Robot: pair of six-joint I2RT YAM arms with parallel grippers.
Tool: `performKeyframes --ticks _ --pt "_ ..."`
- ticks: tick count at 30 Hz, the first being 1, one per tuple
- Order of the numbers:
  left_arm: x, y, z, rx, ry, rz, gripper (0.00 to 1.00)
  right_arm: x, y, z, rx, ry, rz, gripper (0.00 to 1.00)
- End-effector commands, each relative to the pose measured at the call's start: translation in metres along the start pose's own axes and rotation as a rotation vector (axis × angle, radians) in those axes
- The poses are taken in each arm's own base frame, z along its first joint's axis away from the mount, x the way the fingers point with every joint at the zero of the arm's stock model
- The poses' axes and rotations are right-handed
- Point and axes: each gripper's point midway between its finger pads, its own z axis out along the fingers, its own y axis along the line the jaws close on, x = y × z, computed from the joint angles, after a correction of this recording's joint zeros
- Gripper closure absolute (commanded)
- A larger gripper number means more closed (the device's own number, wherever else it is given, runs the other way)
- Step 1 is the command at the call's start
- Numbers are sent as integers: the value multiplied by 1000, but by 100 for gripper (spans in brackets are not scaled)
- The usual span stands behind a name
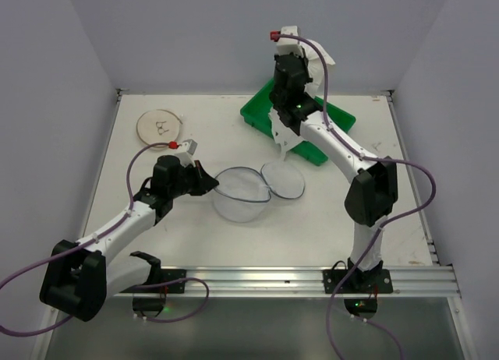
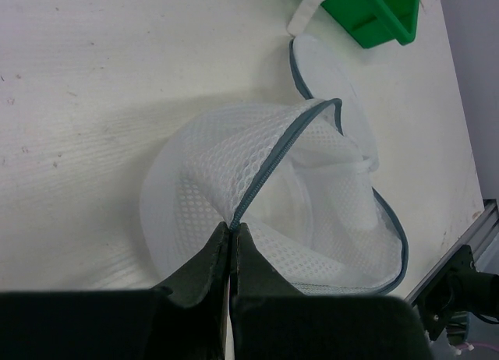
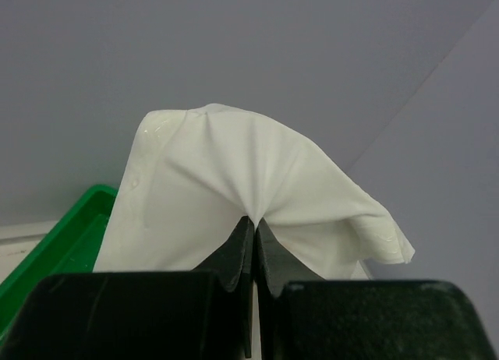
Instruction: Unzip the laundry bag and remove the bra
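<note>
The white surface (image 1: 234, 243) is the biggest thing here, and the laundry bag (image 1: 240, 195) lies near its middle. The bag is unzipped. One half sits open like a bowl. The other half lies flat on the side away from the left arm, and the two halves touch. A thin gray zipper rim runs around both.

The green tray (image 1: 257, 111) sits behind the bag, toward the back wall on the right arm's side. The right arm reaches up over the tray and hides part of it from above.

The bra (image 3: 234, 165) is out of the bag. It hangs high in the air above the tray, behind the bag. The right pincer (image 3: 255, 224) is pressed together on a fold of the soft white cloth. A thin white piece of the bra dangles down between the tray and the flat half of the bag.

The left pincer (image 2: 231, 231) is low at the bag's left side. Its tips are pinching the gray zipper rim and lifting the mesh there into a fold.

A flat beige disc (image 1: 161, 126) lies well apart from the bag, back and to the left.
</note>
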Motion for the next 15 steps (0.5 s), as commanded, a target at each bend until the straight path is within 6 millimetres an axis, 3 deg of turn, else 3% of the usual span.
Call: performKeyframes --ticks 1,5,15 --pt "-4 -7 0 41 -23 35 100 -15 -21 17 83 -10 78 100" --pt "-4 -8 0 45 -22 35 100 -9 -36 30 136 15 73 100" --pt "-5 -9 -2 47 -29 35 100 -28 -90 39 251 20 93 100"
